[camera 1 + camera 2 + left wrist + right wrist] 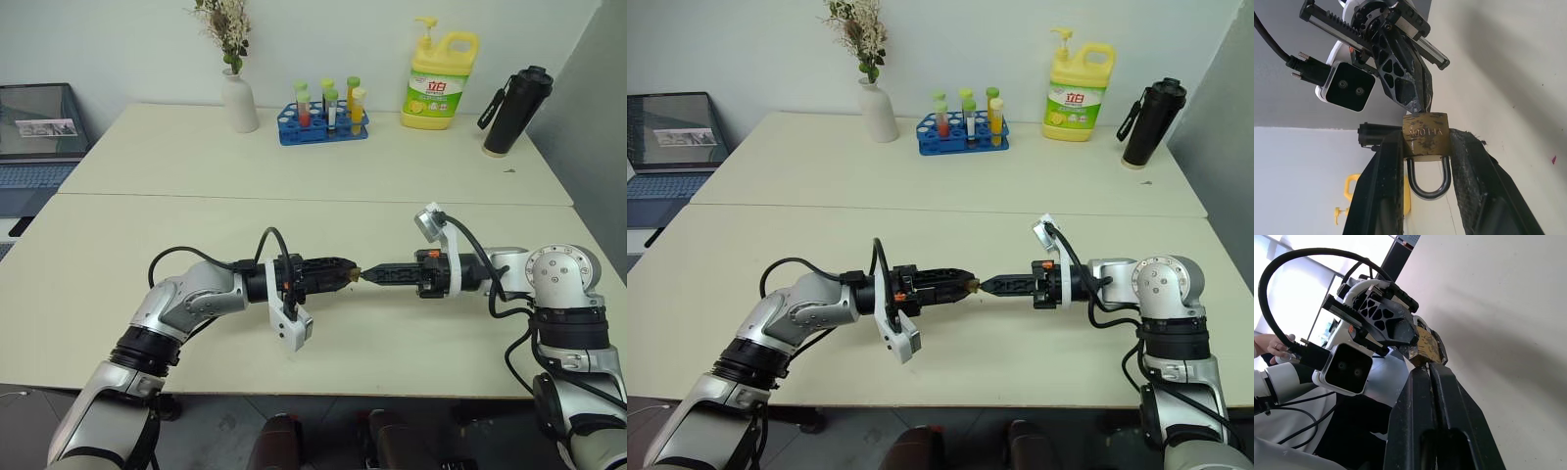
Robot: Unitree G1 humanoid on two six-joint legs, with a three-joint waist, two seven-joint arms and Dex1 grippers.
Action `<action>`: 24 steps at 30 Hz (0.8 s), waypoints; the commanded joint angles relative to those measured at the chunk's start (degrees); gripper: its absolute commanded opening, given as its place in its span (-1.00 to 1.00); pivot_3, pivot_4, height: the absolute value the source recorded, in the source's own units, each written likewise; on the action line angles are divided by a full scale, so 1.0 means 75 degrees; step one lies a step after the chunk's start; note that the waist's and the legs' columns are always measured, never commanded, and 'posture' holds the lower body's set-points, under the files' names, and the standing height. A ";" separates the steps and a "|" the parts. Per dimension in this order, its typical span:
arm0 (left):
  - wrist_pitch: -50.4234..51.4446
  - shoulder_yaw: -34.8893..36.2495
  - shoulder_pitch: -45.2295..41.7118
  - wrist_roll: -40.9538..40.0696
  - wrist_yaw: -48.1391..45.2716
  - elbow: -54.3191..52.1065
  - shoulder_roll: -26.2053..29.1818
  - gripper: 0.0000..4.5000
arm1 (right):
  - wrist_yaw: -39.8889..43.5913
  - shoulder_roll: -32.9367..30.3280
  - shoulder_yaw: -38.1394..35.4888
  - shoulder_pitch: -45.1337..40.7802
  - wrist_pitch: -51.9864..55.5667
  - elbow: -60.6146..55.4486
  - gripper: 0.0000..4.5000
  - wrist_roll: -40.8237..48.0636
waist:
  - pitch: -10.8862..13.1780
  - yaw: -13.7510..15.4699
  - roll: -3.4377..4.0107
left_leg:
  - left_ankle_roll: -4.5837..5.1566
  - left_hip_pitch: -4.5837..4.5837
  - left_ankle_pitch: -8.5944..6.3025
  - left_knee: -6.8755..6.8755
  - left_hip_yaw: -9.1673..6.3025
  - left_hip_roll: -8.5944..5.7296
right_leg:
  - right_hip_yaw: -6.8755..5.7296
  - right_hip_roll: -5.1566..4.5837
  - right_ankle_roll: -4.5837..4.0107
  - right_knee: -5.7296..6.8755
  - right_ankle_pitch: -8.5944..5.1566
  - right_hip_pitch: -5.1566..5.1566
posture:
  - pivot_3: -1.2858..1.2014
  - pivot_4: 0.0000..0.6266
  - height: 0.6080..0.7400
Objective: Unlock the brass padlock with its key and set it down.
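The brass padlock (1426, 137) hangs above the table's near half, pinched by its body between the two fingers of my left gripper (348, 274); its silver shackle (1429, 183) points back toward my left wrist. My right gripper (364, 275) comes in from the opposite side, level, its fingertips (1428, 369) pressed together right at the padlock's keyhole end. A thin silvery sliver of the key (1427, 104) shows between those tips and the lock body; the rest of the key is hidden by the fingers. In the right wrist view the padlock (1425, 345) sits just beyond my right fingertips.
At the table's far edge stand a white vase with dried flowers (238, 98), a blue rack of tubes (324, 122), a yellow detergent bottle (440, 83) and a black flask (511, 110). A laptop (671, 142) sits off to the left. A person's hand (1273, 345) shows behind my left arm.
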 commanded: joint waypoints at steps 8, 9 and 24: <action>-0.0049 -0.0185 -0.0038 0.0278 0.0236 -0.0009 0.0052 -0.57 | -0.0358 0.0548 -0.0703 -0.0498 0.0705 0.0088 -1.00 0.0415 | 0.0000 -0.0005 0.0000 | 0.0000 -0.0001 0.0000 -0.0001 0.0003 0.0001 | -0.0001 0.0000 0.0000 0.0001 0.0000 -0.0001 | 0.03 -0.52 1.00; -0.0034 -0.0198 -0.0037 0.0262 0.0237 0.0009 0.0052 -0.57 | -0.0288 0.0496 -0.0601 -0.0468 0.0650 -0.0020 -1.00 0.0363 | 0.0000 -0.0005 0.0000 | 0.0000 -0.0001 0.0000 -0.0001 0.0002 0.0001 | 0.0000 0.0000 0.0000 0.0001 0.0000 -0.0002 | 0.03 -0.52 1.00; 0.0279 -0.0258 0.0144 -0.0169 0.0110 -0.0078 0.0149 -0.57 | 0.1174 -0.0814 0.0414 0.0727 -0.2283 -0.1694 0.07 -0.0959 | 0.0001 -0.0006 0.0001 | 0.0000 -0.0007 -0.0001 -0.0003 -0.0004 -0.0003 | -0.0004 -0.0002 0.0026 -0.0003 -0.0015 -0.0005 | 0.03 -0.52 1.00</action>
